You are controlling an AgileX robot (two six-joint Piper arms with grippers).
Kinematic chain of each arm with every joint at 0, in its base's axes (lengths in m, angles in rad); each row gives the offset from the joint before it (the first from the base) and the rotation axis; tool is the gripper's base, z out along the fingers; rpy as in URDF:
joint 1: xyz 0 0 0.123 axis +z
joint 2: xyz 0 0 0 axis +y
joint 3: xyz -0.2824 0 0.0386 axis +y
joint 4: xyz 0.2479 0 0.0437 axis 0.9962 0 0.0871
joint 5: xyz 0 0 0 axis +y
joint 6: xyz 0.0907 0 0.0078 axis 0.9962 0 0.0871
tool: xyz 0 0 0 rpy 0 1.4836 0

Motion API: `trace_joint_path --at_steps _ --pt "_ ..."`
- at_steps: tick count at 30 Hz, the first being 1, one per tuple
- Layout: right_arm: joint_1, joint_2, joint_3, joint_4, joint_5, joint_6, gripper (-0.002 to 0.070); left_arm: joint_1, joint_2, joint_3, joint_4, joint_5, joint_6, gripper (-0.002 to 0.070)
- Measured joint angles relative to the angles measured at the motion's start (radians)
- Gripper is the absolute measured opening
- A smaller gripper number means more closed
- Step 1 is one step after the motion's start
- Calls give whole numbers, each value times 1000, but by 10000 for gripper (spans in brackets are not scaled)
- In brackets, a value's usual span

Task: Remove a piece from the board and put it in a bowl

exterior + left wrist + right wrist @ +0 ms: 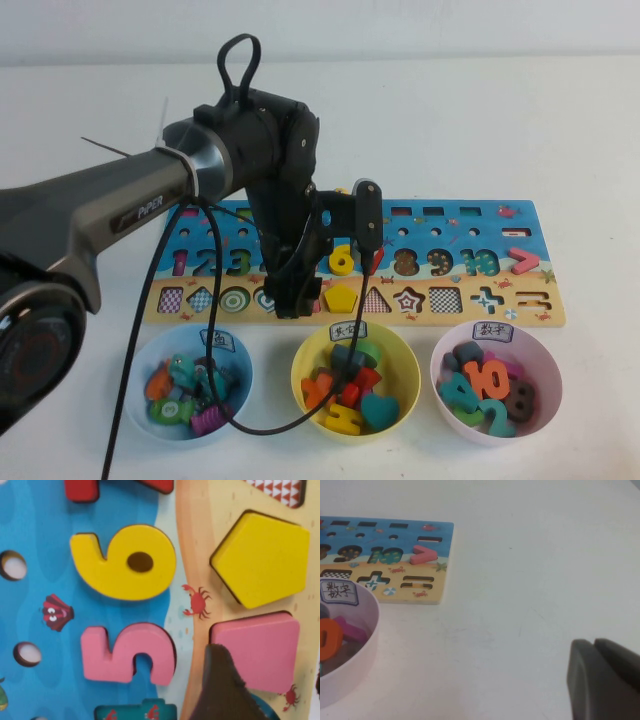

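Our left gripper (292,305) hangs over the board (520,305), one finger (220,690) at the pink trapezoid (260,650), still seated; jaws look apart, though we cannot be sure. Lifting and the yellow bowl (400,350) remain. Our right gripper (602,680), fingers together, is held above bare table.

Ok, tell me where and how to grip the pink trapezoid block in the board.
Probably from straight above, fingers on two opposite edges of the pink trapezoid: it lies flat in its slot in the board. Left gripper hovers there, open; right gripper, shut, is off beside the board.
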Motion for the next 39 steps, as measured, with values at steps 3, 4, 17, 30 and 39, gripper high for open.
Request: trace_joint_path --at_steps 3,4,17,30,39 --pt "0 0 0 0 0 0 -17 0 0 0 -5 0 0 417" --pt "0 0 0 0 0 0 -17 0 0 0 -7 0 0 442" --pt "0 0 0 0 0 0 -17 0 17 0 -8 -27 0 524" --pt "0 0 0 0 0 0 -17 2 17 0 -5 -28 0 447" --pt "0 0 0 0 0 0 -17 2 -2 0 18 -9 0 421"
